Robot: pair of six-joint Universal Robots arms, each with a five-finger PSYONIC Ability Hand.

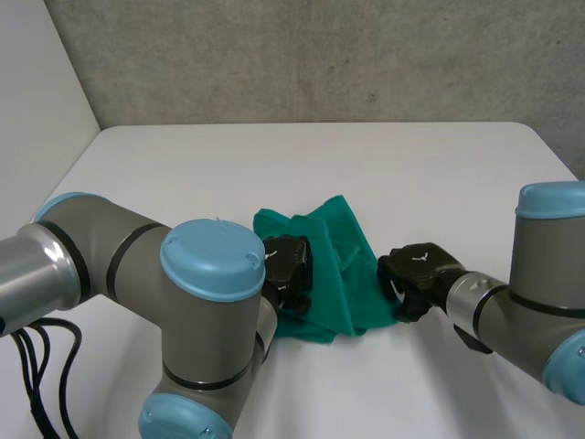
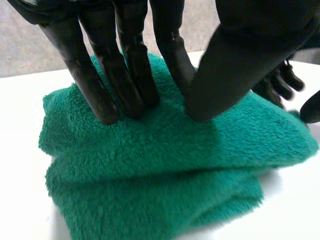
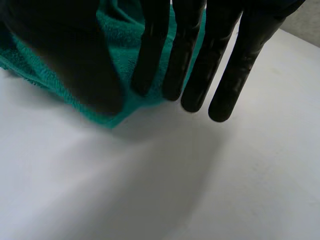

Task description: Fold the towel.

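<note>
The towel (image 1: 334,265) lies on the table (image 1: 320,165). The left hand (image 1: 288,270) rests on the towel's left part; the right hand (image 1: 416,274) is at its right edge.

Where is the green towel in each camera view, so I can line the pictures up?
Head view: the towel lies bunched on the white table, between the left hand and the right hand.
Left wrist view: the towel is under the left hand's straight fingers, which press on its top.
Right wrist view: the towel has its edge by the right hand's thumb and fingertips.
Shared landmark: the white table under the towel.
</note>
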